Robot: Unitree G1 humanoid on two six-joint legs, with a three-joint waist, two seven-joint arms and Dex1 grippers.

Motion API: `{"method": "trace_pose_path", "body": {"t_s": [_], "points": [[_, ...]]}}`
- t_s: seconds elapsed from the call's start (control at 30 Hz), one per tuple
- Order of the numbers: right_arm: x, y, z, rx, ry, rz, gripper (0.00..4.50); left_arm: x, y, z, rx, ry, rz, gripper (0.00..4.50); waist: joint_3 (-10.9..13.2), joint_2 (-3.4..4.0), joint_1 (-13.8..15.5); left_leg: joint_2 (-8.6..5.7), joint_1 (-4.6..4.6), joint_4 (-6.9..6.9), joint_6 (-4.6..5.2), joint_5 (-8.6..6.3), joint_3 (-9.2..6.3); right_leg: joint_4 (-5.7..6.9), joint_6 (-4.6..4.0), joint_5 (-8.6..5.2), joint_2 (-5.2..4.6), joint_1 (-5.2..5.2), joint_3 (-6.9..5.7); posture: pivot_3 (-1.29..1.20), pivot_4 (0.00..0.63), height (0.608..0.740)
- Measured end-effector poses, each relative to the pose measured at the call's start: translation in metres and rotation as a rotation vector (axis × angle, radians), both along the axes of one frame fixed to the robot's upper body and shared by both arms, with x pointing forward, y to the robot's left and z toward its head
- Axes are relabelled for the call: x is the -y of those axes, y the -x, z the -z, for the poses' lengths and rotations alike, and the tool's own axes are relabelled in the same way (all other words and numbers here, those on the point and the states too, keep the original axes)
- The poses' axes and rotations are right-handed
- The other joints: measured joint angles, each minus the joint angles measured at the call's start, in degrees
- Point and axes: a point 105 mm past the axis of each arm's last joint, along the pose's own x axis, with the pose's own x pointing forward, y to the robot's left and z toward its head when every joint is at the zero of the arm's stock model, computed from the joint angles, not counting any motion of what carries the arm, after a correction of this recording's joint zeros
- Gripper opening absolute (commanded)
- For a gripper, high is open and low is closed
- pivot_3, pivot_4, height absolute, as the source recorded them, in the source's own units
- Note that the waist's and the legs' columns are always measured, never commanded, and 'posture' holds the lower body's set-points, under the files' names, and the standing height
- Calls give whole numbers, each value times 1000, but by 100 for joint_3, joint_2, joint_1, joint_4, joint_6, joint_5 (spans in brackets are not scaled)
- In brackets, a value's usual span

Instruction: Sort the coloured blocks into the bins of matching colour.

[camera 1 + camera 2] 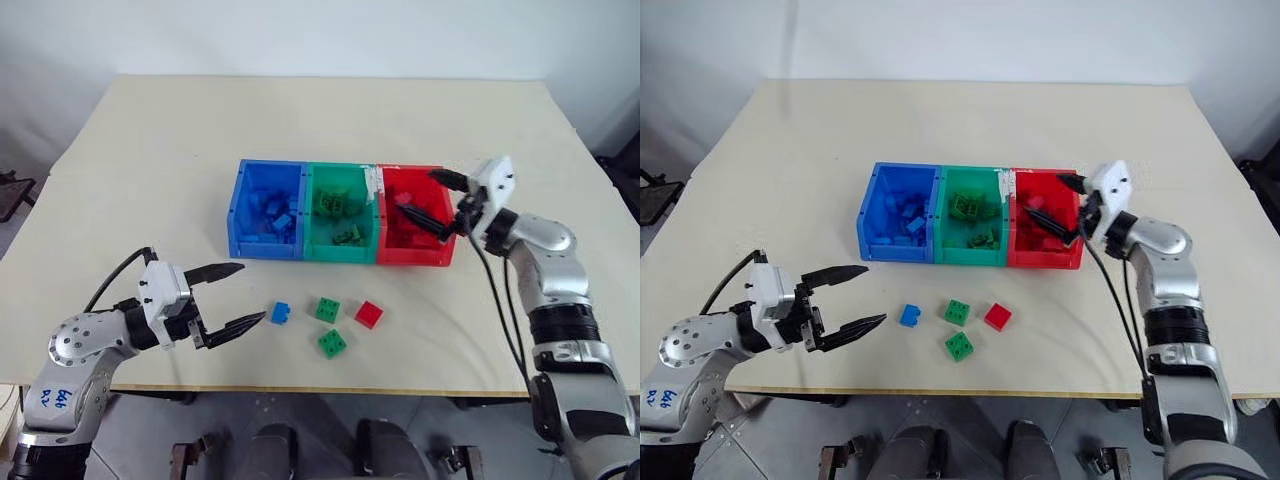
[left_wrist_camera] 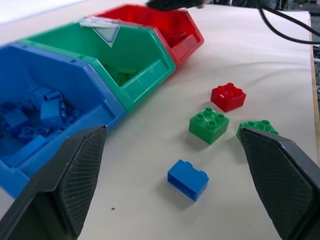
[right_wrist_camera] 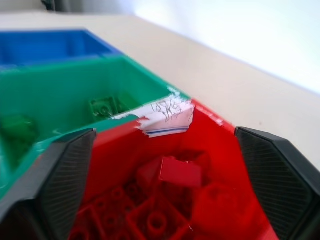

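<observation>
Tape scrap (image 3: 167,119) on green/red bin wall; right tool (image 1: 440,203) wide over red bin (image 1: 440,258); left tool (image 1: 235,295) wide.

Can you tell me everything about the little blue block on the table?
The blue block is a small shiny plastic toy brick with round studs facing sideways. It sits flat on the pale table, out in front of the blue bin, not inside it. Nothing touches it. Two green blocks and a red one lie a little way to its side. The left gripper hangs open close by, pointing toward it.
</observation>
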Motion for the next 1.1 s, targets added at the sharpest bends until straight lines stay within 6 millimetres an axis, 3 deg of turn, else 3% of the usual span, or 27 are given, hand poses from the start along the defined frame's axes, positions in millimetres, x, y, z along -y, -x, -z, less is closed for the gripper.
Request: {"method": "trace_pose_path", "body": {"t_s": [0.17,0.27,0.4,0.5,0.63,0.87,1.03,1.1], "points": [[56,58,39,-125,245,-40,4482,14,-9,-2,0,3,85,4500,0,1,80,-4,1,8,10,-7,22,-9,5,3,0,6,-2,0,150,740],[73,74,53,-173,366,-62,4482,23,-14,0,-10,16,126,4500,1,2,42,6,14,10,10,-7,60,-10,13,6,0,7,-4,0,150,740],[103,78,60,-245,462,-25,4482,33,-16,2,-22,-5,186,4500,1,1,-95,20,34,12,6,-3,86,-7,16,8,5,10,0,0,150,740],[108,71,60,-271,478,-24,4482,35,-16,4,-33,-10,204,4500,1,2,-168,24,37,13,1,0,85,-6,15,8,5,8,2,0,150,740],[77,60,56,-239,502,-168,4482,34,-16,8,-49,-15,209,4500,3,5,-210,33,34,13,-4,2,81,-2,15,8,7,5,0,0,150,740],[-32,74,71,-303,508,-598,4482,11,7,33,-170,-73,178,4500,8,14,-149,22,19,19,-8,-1,49,-8,14,7,-22,-1,2,0,150,740],[-77,64,74,-249,551,-722,4482,1,10,35,-139,-75,114,4500,9,14,-68,10,19,20,-6,-2,46,-27,13,7,-57,1,-6,0,150,740],[-85,62,81,-244,584,-748,4482,-1,11,32,-120,-76,98,4500,8,14,-41,8,13,17,-5,-3,35,-28,12,6,-61,0,-18,0,150,740]]}}
